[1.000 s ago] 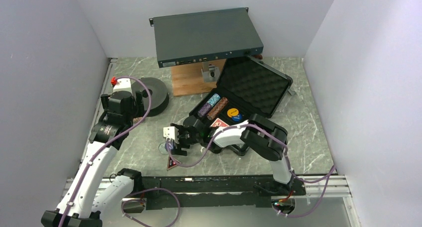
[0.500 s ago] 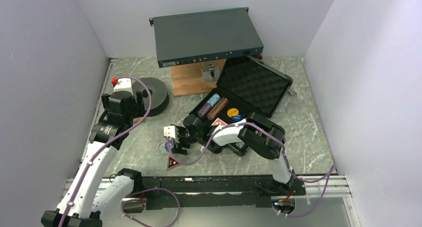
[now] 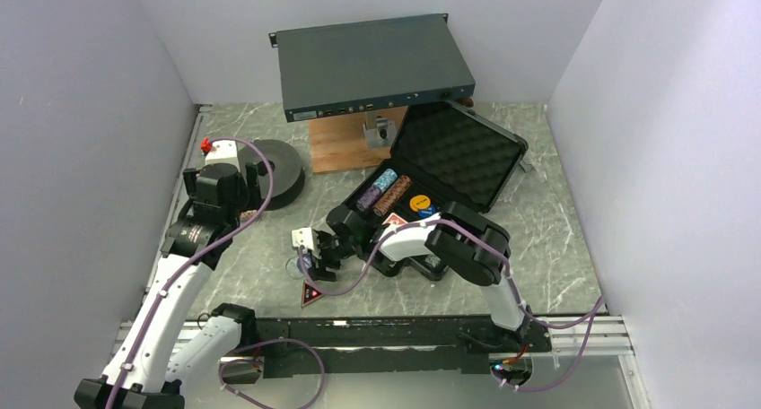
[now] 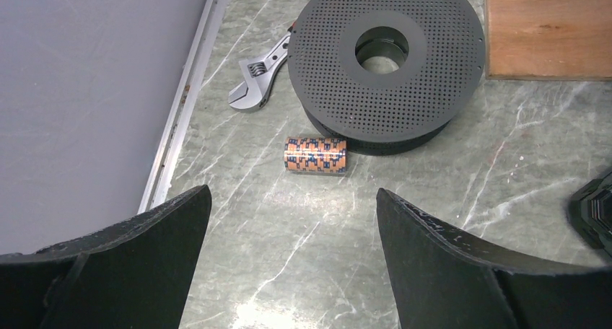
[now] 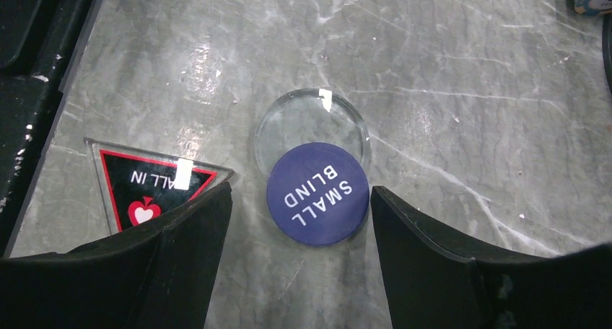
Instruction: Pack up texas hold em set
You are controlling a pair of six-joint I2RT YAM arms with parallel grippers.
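The right gripper [image 5: 299, 199] hangs wide open above the blue button [image 5: 318, 192], gripping nothing. The left gripper [image 4: 292, 195] is open and empty.

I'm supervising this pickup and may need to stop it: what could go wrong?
The right gripper is open over the flat SMALL BLIND button, which overlaps a clear disc; closing may grab both or slip. The ALL IN triangle lies right beside it and could get nudged. The chip roll lies close by the spool.
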